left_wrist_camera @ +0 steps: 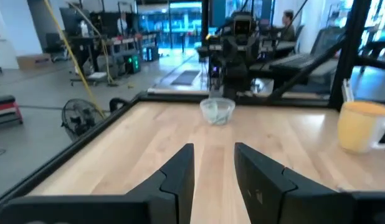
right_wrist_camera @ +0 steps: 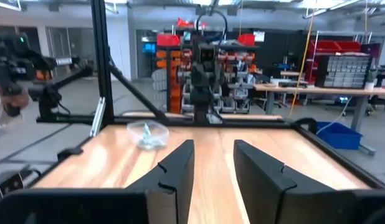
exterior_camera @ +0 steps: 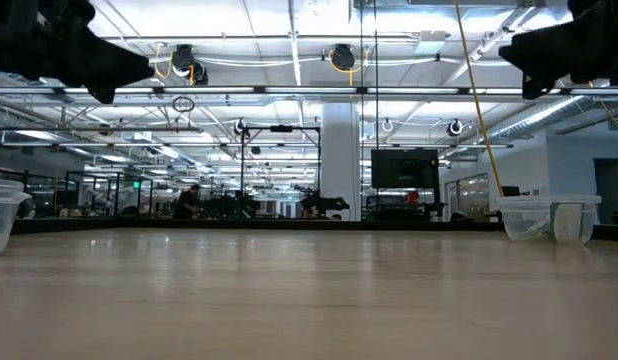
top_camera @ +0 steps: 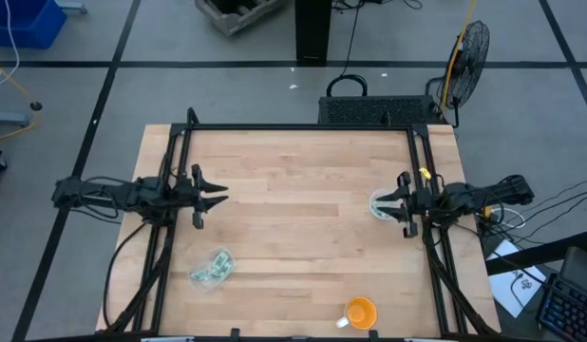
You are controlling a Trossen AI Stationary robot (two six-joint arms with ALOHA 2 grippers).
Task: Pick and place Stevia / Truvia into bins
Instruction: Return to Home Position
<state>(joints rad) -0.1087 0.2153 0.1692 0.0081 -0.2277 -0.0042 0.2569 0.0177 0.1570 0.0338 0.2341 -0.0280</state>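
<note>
Two bins on butcher-block table, grey workshop floor

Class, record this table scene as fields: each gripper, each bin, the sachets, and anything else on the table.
Left gripper: left side of table, fingers open, empty
Right gripper: right side, fingers open, empty
Left bin: near left arm, holds sachets
Right bin: at right gripper's fingertips
Orange cup: near table edge, right half
Loose sachets: none visible
</note>
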